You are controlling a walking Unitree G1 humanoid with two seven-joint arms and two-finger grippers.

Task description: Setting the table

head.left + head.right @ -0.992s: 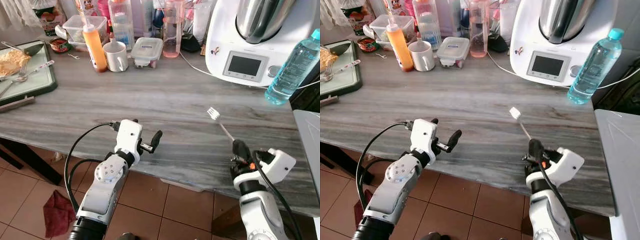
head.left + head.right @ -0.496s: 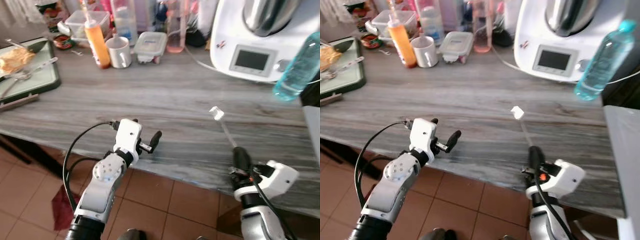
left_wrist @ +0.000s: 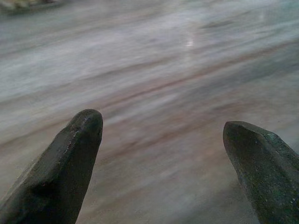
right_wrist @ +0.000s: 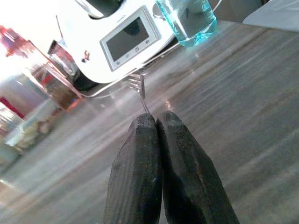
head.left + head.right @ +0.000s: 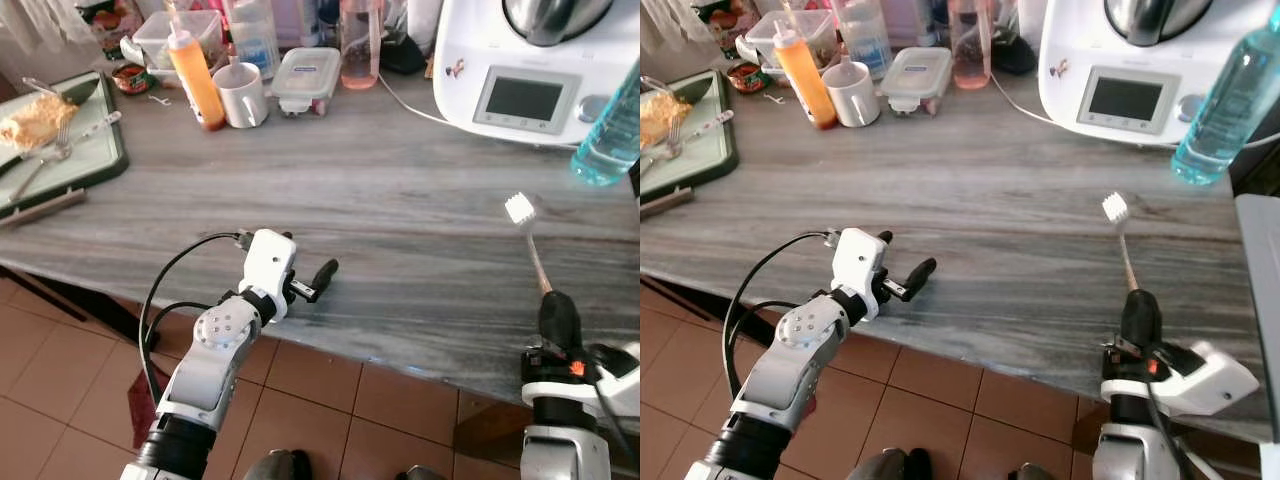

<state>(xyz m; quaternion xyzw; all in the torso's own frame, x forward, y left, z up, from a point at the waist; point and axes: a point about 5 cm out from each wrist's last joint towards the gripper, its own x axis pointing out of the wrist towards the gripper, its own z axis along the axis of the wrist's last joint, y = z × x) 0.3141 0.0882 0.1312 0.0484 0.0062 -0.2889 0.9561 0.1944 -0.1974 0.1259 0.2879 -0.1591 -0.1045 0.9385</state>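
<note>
The right gripper [image 5: 1139,312] is clenched on a fork [image 5: 1120,232], held about level near the counter's front edge at about 4 o'clock, tines toward the back. The left gripper [image 5: 318,281] hangs with its fingers spread and holding nothing, at about 7 o'clock over the grey counter [image 5: 400,210]. No place is laid there, so I judge the setting has hardly begun; the fork must yet be put down.

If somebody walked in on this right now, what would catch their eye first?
Probably the fork sticking out forward tines-first from the right gripper, whose jaws are shut on its handle at the near edge of the grey counter. Next, the big white kitchen machine at the back right, with a blue water bottle beside it.
</note>
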